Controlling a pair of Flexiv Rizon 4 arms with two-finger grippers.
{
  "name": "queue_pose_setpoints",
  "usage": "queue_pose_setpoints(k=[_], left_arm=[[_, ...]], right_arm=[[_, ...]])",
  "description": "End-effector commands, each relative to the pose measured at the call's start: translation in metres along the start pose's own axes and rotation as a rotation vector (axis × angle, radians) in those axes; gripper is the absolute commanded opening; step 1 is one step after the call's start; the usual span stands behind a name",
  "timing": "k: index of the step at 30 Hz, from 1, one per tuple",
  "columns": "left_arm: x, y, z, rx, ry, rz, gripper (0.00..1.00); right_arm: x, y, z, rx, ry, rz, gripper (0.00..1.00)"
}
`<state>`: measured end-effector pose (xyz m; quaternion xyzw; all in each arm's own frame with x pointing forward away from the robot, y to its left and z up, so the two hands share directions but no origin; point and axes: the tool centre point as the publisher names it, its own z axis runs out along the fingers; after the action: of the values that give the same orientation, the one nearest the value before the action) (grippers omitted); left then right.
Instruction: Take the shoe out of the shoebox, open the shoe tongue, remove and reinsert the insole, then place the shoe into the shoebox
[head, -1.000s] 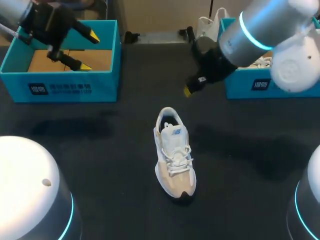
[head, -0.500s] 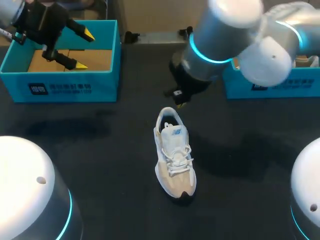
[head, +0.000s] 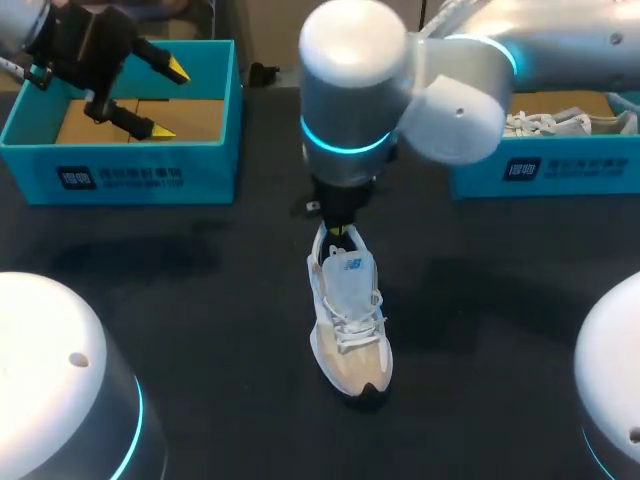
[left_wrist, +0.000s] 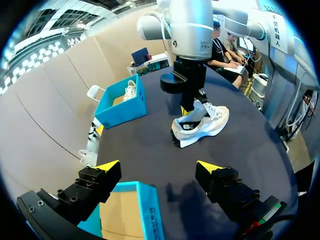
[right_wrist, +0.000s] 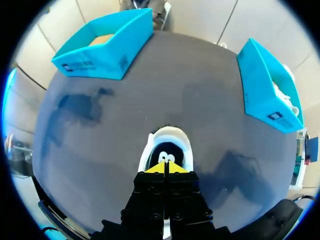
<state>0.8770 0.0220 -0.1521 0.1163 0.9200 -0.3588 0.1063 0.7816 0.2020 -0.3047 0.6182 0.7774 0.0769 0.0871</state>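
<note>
A white and beige sneaker (head: 348, 310) stands upright mid-table, toe toward the near edge. My right arm comes in from the right, and its gripper (head: 340, 234) hangs shut over the shoe's heel opening. In the right wrist view the closed yellow tips (right_wrist: 165, 168) sit just above the dark opening of the sneaker (right_wrist: 167, 145); I cannot tell if they touch it. My left gripper (head: 168, 100) hovers open and holding nothing over the teal shoebox (head: 130, 175) at the far left. From the left wrist view its gripper (left_wrist: 159, 166) faces the sneaker (left_wrist: 202, 127) across the table.
A second teal shoebox (head: 540, 170) with white shoes in it stands at the far right. The left box shows a bare cardboard floor. Dark tabletop (head: 200, 300) lies on both sides of the sneaker.
My right arm has swung left from near the right box and come down over the sneaker's heel. The left arm shifted only slightly. The sneaker has not moved.
</note>
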Motion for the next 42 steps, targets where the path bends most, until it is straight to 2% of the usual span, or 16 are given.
queue_pose_setpoints(k=[1, 13, 22, 36, 42], left_arm=[[0.0, 0.0, -0.001, -0.004, 0.002, -0.001, 1.0], [0.0, 0.0, -0.001, -0.004, 0.002, -0.001, 1.0], [0.0, 0.0, -0.001, -0.004, 0.002, -0.001, 1.0], [0.0, 0.0, -0.001, -0.004, 0.002, -0.001, 1.0], [0.0, 0.0, -0.001, -0.004, 0.002, -0.001, 1.0]], right_arm=[[0.005, -0.006, 0.008, 0.017, -0.008, 0.014, 0.0], [-0.003, -0.031, 0.028, 0.116, 0.0, 0.037, 0.0], [-0.004, -0.047, 0.051, 0.194, 0.014, 0.04, 0.0], [0.0, -0.055, 0.073, 0.25, 0.033, 0.025, 0.0], [-0.001, -0.05, 0.067, 0.228, 0.007, 0.03, 0.0]])
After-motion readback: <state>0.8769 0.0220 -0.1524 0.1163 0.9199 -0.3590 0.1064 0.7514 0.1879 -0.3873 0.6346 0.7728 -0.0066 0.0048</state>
